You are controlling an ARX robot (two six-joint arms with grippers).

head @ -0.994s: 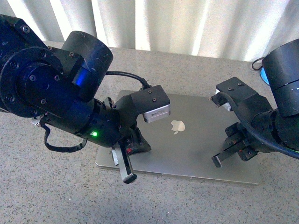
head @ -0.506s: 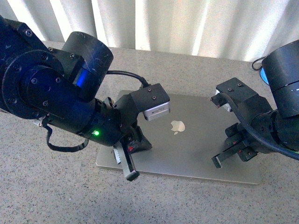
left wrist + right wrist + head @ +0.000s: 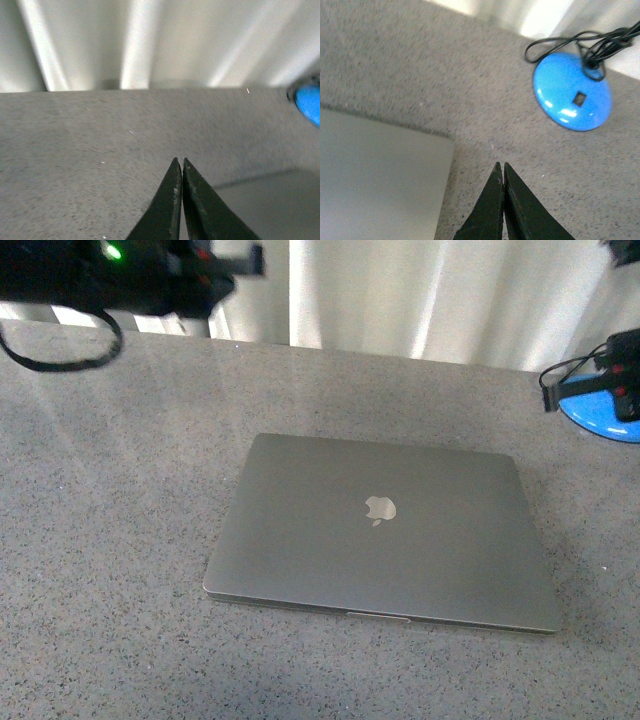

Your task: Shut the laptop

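The laptop [image 3: 380, 540] lies closed and flat on the grey speckled table, its silver lid up with the apple logo in the middle. My left gripper [image 3: 179, 161] is shut and empty, high above the table's far left, away from the laptop; a part of the lid [image 3: 270, 205] shows below it. My right gripper [image 3: 500, 165] is shut and empty over bare table just beyond the laptop's far right corner [image 3: 375, 170]. In the front view only a blurred left arm [image 3: 120, 270] at the top left and a piece of the right arm [image 3: 625, 390] at the right edge show.
A blue dome-shaped device [image 3: 572, 97] with a black cable [image 3: 580, 42] sits on the table at the far right; it also shows in the front view [image 3: 600, 418]. White curtains [image 3: 400, 290] hang behind the table's far edge.
Both arms have lifted off the laptop lid and pulled away, the left up to the far left, the right out to the right edge. The laptop has not moved.
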